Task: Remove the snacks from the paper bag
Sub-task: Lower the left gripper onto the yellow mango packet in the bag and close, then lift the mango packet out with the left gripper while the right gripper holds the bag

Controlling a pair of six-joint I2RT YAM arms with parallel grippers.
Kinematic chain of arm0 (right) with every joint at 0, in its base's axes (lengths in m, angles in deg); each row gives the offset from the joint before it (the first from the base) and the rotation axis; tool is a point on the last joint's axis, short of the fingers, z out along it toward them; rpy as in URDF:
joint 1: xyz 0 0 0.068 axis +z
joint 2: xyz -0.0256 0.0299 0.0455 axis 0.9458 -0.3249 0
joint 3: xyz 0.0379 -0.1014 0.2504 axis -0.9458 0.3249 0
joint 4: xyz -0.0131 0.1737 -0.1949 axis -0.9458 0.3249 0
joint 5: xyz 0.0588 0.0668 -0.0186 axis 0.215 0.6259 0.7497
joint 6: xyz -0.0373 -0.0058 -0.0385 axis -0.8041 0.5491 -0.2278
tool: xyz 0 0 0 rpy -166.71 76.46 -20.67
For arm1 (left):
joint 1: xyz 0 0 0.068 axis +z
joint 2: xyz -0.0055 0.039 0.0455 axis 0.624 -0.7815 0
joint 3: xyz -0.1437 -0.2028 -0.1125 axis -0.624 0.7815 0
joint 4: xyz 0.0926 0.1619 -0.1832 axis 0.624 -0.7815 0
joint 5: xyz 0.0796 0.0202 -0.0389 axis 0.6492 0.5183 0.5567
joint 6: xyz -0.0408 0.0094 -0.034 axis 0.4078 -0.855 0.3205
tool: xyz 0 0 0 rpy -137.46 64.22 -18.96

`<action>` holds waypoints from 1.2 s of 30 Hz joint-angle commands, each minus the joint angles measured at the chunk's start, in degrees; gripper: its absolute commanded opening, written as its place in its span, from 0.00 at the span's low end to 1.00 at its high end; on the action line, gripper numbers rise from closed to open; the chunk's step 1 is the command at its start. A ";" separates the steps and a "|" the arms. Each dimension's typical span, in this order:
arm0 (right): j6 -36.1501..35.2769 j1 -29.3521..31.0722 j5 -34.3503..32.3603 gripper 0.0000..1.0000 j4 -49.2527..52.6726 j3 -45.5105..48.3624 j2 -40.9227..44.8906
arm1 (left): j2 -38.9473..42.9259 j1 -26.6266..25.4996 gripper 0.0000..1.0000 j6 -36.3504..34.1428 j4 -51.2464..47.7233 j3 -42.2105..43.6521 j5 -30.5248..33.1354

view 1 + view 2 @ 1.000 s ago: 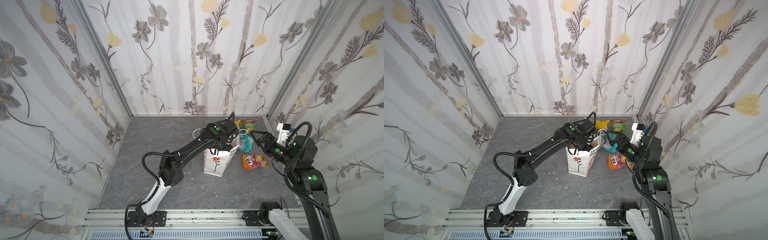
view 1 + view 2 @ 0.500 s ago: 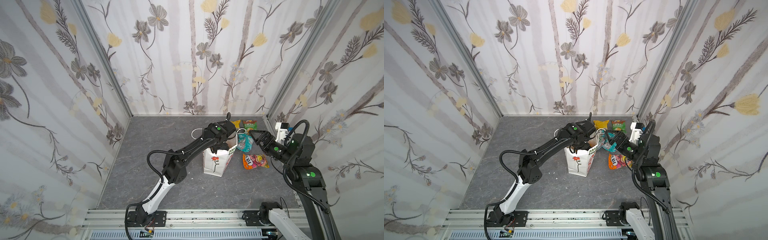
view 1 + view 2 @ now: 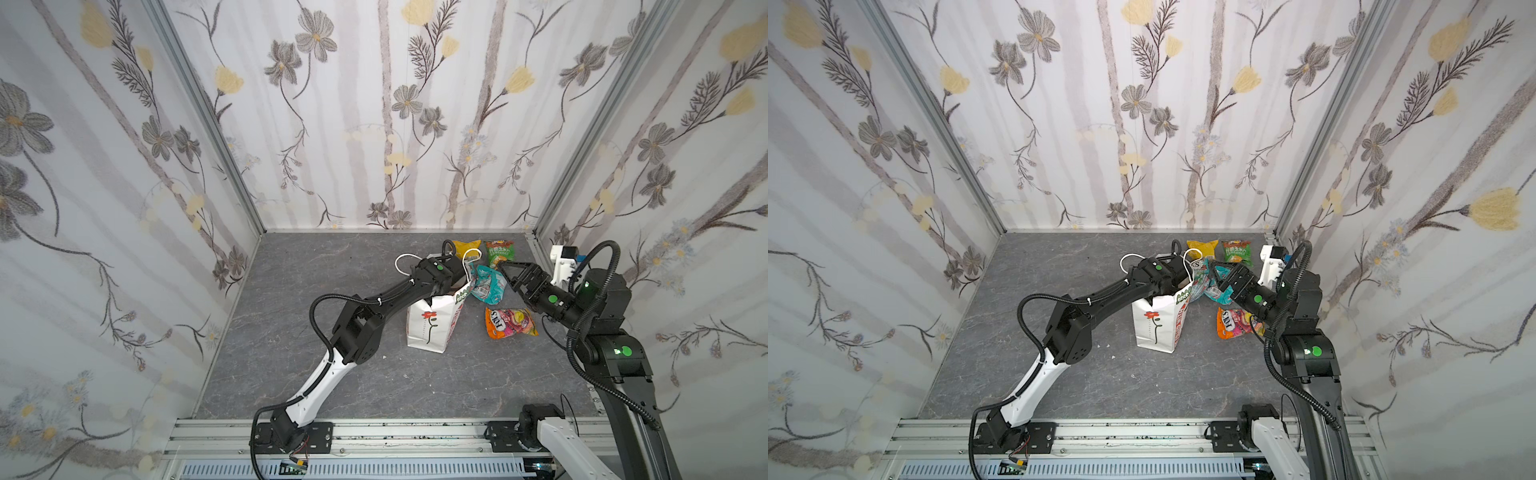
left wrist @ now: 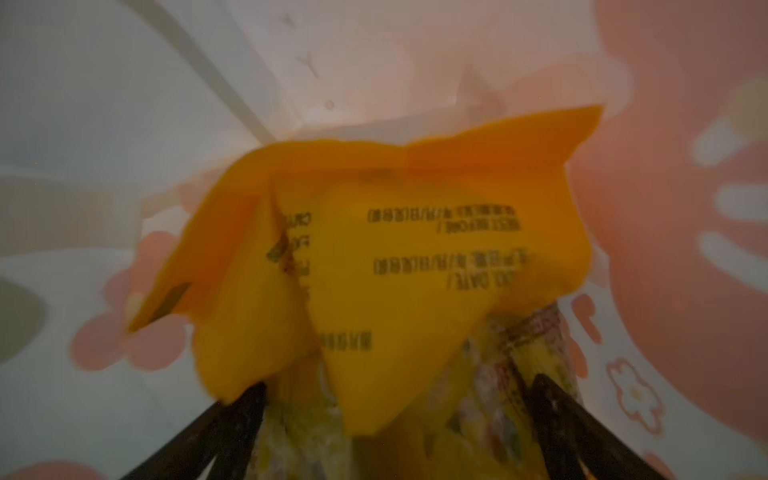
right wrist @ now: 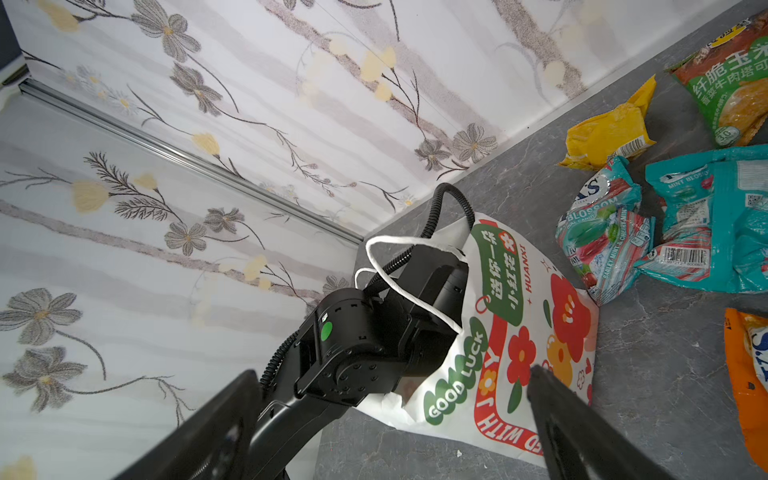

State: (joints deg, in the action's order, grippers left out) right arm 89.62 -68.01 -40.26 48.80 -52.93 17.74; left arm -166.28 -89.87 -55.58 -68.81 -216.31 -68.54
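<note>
Top views bright & even; L wrist view dim, blurry.

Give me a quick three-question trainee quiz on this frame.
1. True or false: the paper bag lies flat on its side.
2. The left gripper is: A inside the bag; B hovering high above it; C resting on the green packet.
3. Which snack packet on the table lies nearest the front rail?
Key: 1 false, it stands upright. 2 A. 3 the orange packet.
</note>
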 commanded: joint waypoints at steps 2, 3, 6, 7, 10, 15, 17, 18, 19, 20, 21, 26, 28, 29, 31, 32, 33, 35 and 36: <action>-0.66 -0.03 -0.33 0.99 -0.47 0.21 -0.03 | -0.49 0.09 1.00 2.62 2.27 5.55 -3.04; -0.66 -0.07 -0.48 0.99 -0.45 0.16 0.01 | -0.59 0.06 1.00 2.93 3.14 6.91 -3.35; -0.75 -0.02 -0.44 0.99 -0.37 0.16 0.12 | -0.86 0.41 0.99 4.96 6.36 11.55 -4.95; -0.84 0.02 -0.44 0.99 -0.31 0.28 0.02 | -1.14 0.67 0.97 5.97 6.92 12.71 -5.53; -1.18 -0.04 -0.60 0.99 0.04 0.50 0.01 | -1.12 0.64 0.84 7.42 8.05 14.81 -6.97; -1.20 0.01 -0.69 0.99 -0.38 2.06 -0.19 | 0.88 0.62 0.51 7.23 8.64 15.19 -7.26; -1.42 -0.04 -0.69 0.99 -0.38 2.72 -0.51 | 1.64 0.86 0.37 6.86 8.39 14.82 -7.20; -1.56 -0.03 -0.68 0.99 -0.31 2.95 -0.58 | 2.10 0.99 0.32 6.82 8.35 14.72 -7.33; -1.79 -0.02 -0.69 0.99 -0.37 3.28 -0.80 | 2.46 1.12 0.27 6.82 8.34 14.59 -7.48; -1.93 -0.01 -0.69 0.99 -0.59 3.69 -1.12 | 2.83 1.11 0.22 6.78 8.39 14.55 -7.79; -2.22 0.01 -0.60 0.99 -1.00 4.11 -1.41 | 3.19 1.21 0.17 6.69 8.39 14.50 -8.10; -4.74 0.46 0.35 0.99 -1.81 4.64 -5.37 | 5.49 1.45 0.00 5.90 8.31 14.33 -8.24; -4.97 1.31 1.27 0.99 -3.07 4.42 -7.21 | 6.12 1.39 0.00 5.55 7.89 13.88 -7.91; -5.08 1.93 1.58 0.99 -3.58 4.22 -8.19 | 6.30 1.50 0.00 5.55 7.54 13.52 -7.74; -5.46 3.48 1.41 0.99 -4.40 3.50 -10.20 | 6.73 1.55 0.00 5.29 7.16 12.98 -7.69; -5.86 4.35 1.20 0.99 -4.72 2.89 -11.35 | 7.05 1.52 0.00 5.09 7.23 12.81 -7.81; -6.36 5.18 1.07 0.99 -4.85 2.28 -12.51 | 7.39 1.46 0.00 4.96 7.34 12.76 -7.91; -7.51 6.80 0.54 0.99 -4.61 0.70 -15.46 | 8.13 1.49 0.00 4.69 7.43 12.40 -7.95; -8.00 7.36 0.33 0.99 -4.39 0.09 -16.79 | 8.48 1.49 0.00 4.60 7.36 12.21 -7.85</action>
State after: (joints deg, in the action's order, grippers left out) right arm 84.03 -61.81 -39.82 47.30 -51.35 3.34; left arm -158.55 -88.36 -50.92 -56.22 -203.76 -74.62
